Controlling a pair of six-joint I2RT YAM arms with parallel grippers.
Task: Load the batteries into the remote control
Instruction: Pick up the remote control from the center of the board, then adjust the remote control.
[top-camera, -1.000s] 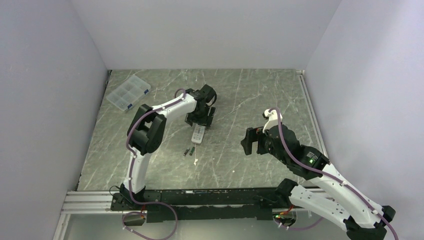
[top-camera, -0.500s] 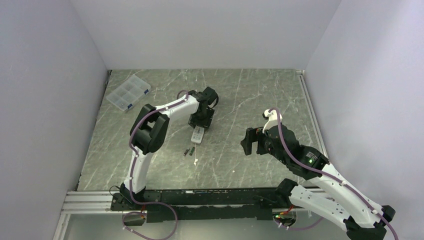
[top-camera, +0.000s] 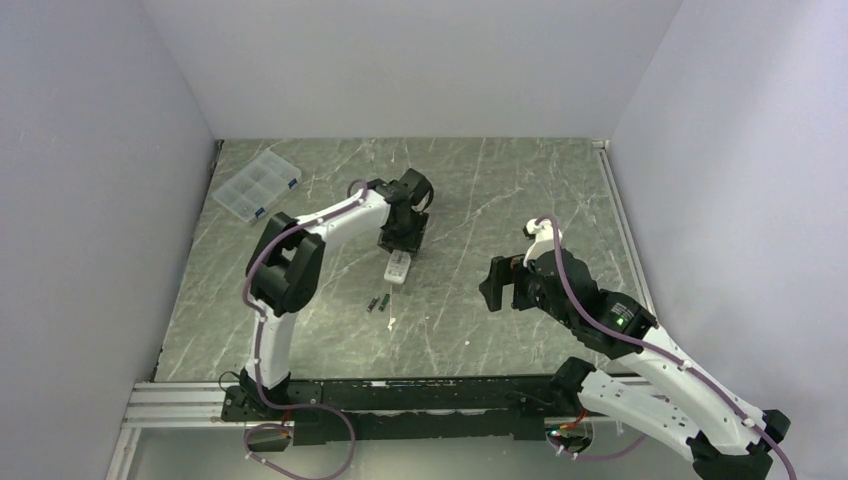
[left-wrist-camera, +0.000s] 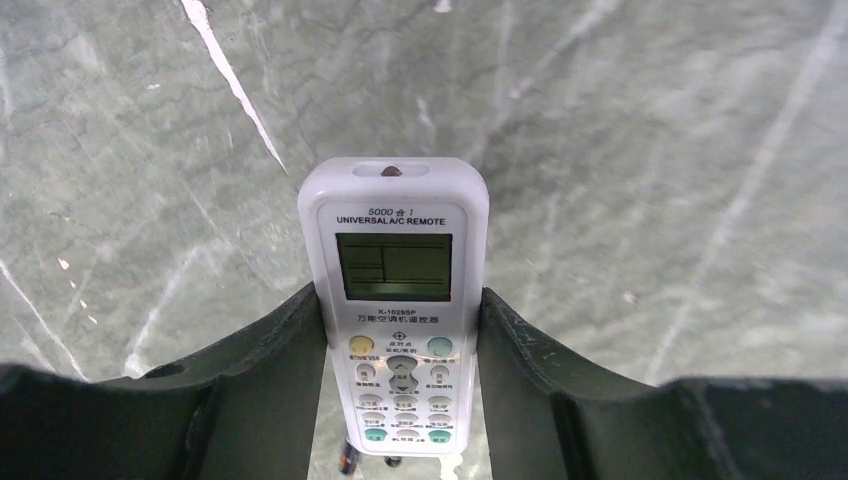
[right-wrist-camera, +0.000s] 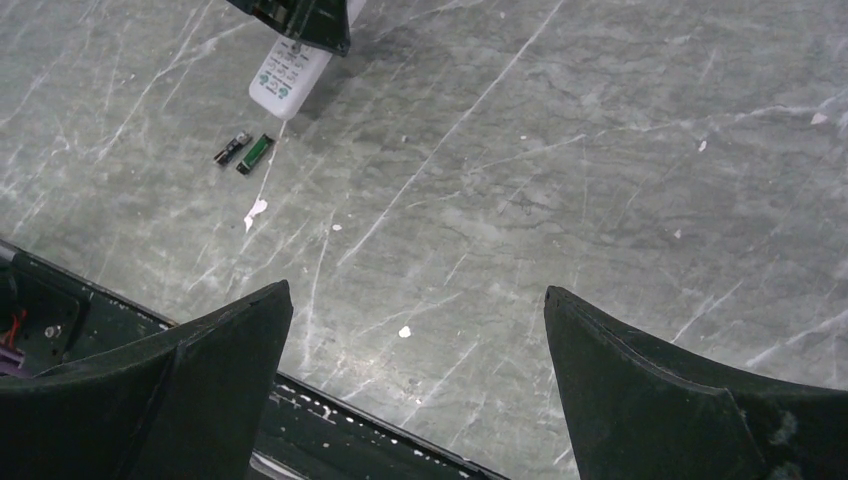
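- Small white oblong plastic remote control (left-wrist-camera: 395, 300), buttons up, lies lengthwise between the left arm's jaws, which pinch its long sides.
- Two tiny dark greenish cylindrical batteries (top-camera: 377, 302) lie just nearer; the right arm's jaws gape wide, empty, well apart rightward.

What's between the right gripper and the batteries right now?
Only bare tabletop; the right wrist view shows nothing lying between the right gripper and the batteries.

Clasping the remote control (left-wrist-camera: 393, 300) face up by its long sides between both fingers (left-wrist-camera: 280, 365), screen and buttons showing.
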